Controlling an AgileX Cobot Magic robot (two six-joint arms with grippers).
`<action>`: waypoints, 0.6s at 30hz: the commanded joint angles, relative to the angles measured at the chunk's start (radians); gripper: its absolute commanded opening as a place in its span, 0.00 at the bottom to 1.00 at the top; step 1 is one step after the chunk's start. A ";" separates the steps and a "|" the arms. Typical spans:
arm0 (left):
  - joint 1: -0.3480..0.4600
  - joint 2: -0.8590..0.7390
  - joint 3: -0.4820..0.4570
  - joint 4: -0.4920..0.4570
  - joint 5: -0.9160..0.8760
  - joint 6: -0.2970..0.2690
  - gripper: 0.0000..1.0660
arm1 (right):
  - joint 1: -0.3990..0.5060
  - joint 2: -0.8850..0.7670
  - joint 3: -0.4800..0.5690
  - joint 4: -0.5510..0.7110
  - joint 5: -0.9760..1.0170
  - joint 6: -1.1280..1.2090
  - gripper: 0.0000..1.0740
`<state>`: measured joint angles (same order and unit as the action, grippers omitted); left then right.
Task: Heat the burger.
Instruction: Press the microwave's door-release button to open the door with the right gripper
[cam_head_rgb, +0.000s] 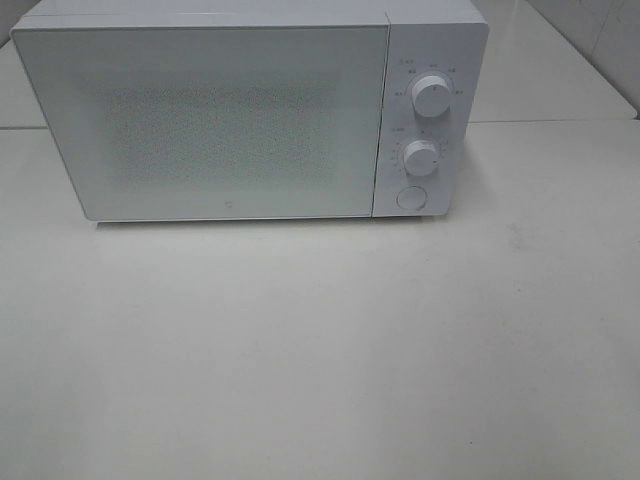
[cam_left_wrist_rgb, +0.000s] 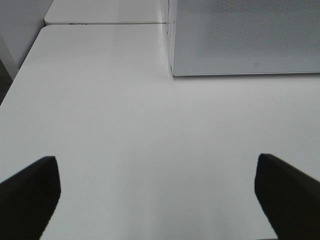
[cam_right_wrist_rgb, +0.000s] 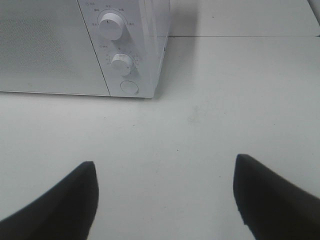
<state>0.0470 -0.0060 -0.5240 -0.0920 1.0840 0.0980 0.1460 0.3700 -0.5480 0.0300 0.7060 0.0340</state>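
Observation:
No burger shows in any view. A white microwave (cam_head_rgb: 200, 120) stands at the back of the white table (cam_head_rgb: 320, 350) with its door closed. On its right panel are two round knobs (cam_head_rgb: 431, 95) (cam_head_rgb: 421, 157) and a round button (cam_head_rgb: 410, 198). My left gripper (cam_left_wrist_rgb: 157, 195) hangs open over bare table in front of the microwave's (cam_left_wrist_rgb: 245, 37) left corner, with nothing between its dark fingers (cam_left_wrist_rgb: 30, 195). My right gripper (cam_right_wrist_rgb: 165, 200) is open and empty too, in front of the microwave's (cam_right_wrist_rgb: 50, 45) knob side. Neither arm shows in the exterior high view.
A seam (cam_head_rgb: 560, 122) runs across the back where a second tabletop joins behind the microwave. The table's left edge (cam_left_wrist_rgb: 25, 70) drops off toward a wall in the left wrist view. A tiled wall (cam_head_rgb: 610, 40) stands at the far right.

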 joint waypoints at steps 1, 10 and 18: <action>0.003 -0.003 0.002 -0.001 -0.011 -0.005 0.92 | -0.006 0.072 -0.006 -0.007 -0.083 0.008 0.70; 0.003 -0.003 0.002 -0.001 -0.011 -0.005 0.92 | -0.006 0.303 -0.006 -0.007 -0.290 0.008 0.70; 0.003 -0.003 0.002 -0.001 -0.011 -0.005 0.92 | -0.006 0.478 -0.006 -0.007 -0.456 0.008 0.70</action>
<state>0.0470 -0.0060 -0.5240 -0.0920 1.0840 0.0980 0.1460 0.7960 -0.5480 0.0300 0.3200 0.0340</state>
